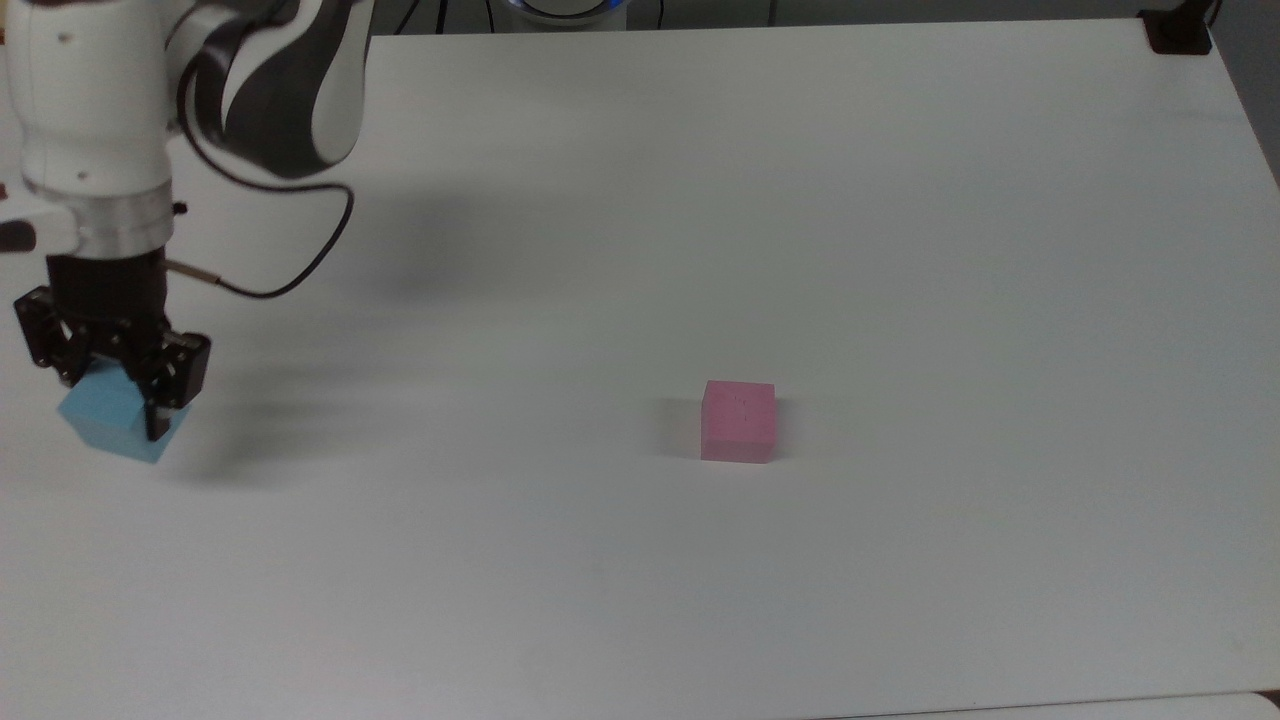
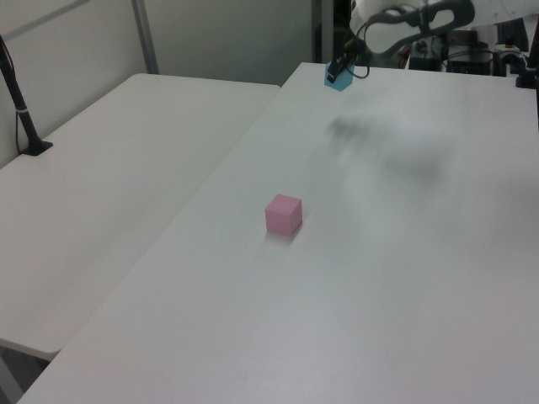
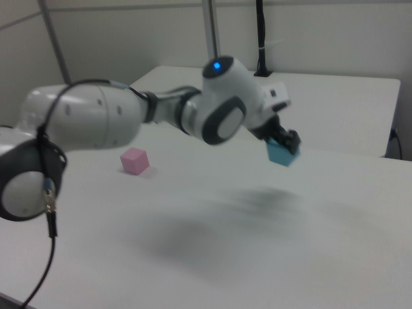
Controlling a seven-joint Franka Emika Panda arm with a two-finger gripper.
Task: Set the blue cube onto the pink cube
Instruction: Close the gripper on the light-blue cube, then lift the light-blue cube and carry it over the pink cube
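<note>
My gripper [image 1: 105, 385] is shut on the blue cube [image 1: 105, 420], a light sky-blue block held clear above the white table [image 1: 900, 250] at the top view's far left. The same cube hangs under the gripper [image 2: 339, 72] in the left view as the blue cube [image 2: 337, 81], its shadow lying well below it on the table. In the right view the blue cube [image 3: 280, 154] sits tilted in the gripper [image 3: 286, 143]. The pink cube [image 1: 739, 420] rests on the table just right of the top view's middle, also seen as the pink cube [image 2: 284, 214] and the pink cube [image 3: 134, 160].
A black clamp [image 1: 1178, 30] sits at the table's far right corner in the top view. A second white table [image 2: 109, 168] adjoins on the left view's left, with a black post [image 2: 21, 109] on it. The arm's black cable [image 1: 290, 270] loops beside the wrist.
</note>
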